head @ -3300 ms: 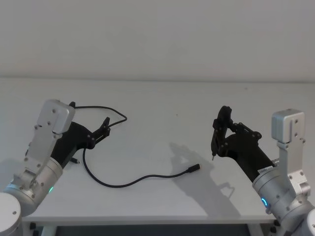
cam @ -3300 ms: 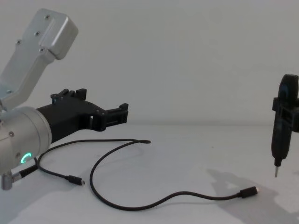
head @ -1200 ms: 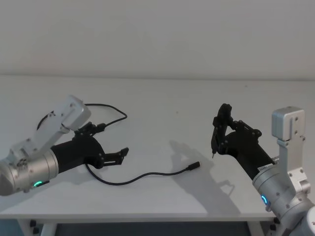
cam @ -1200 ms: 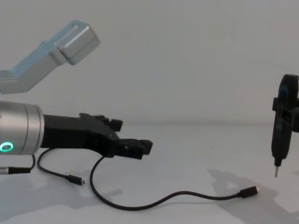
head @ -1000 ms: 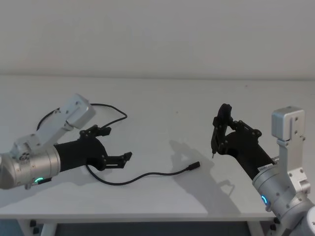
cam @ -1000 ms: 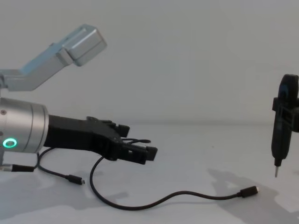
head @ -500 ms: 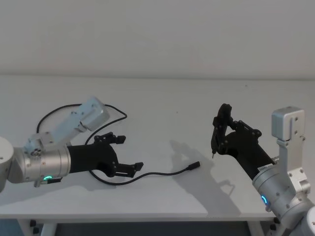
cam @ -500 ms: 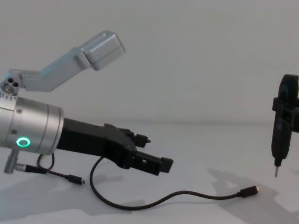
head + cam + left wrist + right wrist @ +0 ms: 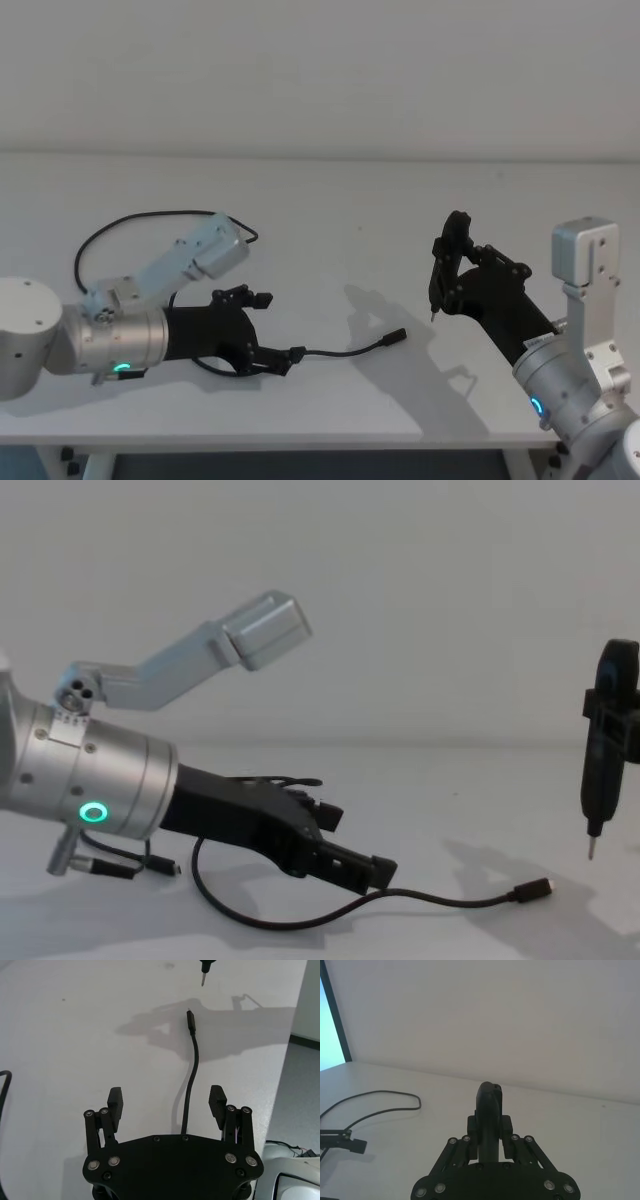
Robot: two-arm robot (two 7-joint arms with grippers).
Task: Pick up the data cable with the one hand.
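The left gripper (image 9: 278,326) reaches low over the white table (image 9: 330,220) on the near left side, its black angular body on a thick silver cylinder with a lit green ring. Its jaws stand wide apart and hold nothing. In the left wrist view (image 9: 165,1092) the data cable (image 9: 194,1060) runs out from under the palm and passes between the two spread fingers (image 9: 115,1100) without touching either pad. From the chest view the left gripper (image 9: 357,845) slopes down toward the table, with its nearer fingertip just over the cord; whether it touches there cannot be told. The data cable (image 9: 340,351) lies flat on the table. From the head view it makes a loose loop on the far left, passes behind the arm, then comes out by the gripper and curves right to its small plug (image 9: 396,338) near the table's middle. That plug (image 9: 535,889) is tipped in silver and rests well to the right of the fingers. The data cable's other end lies on the table near the left arm's silver cylinder. The right gripper (image 9: 450,262) hangs above the right side of the table, well apart from the cable, closed around a pin-tipped black tool (image 9: 489,1105) that points down.
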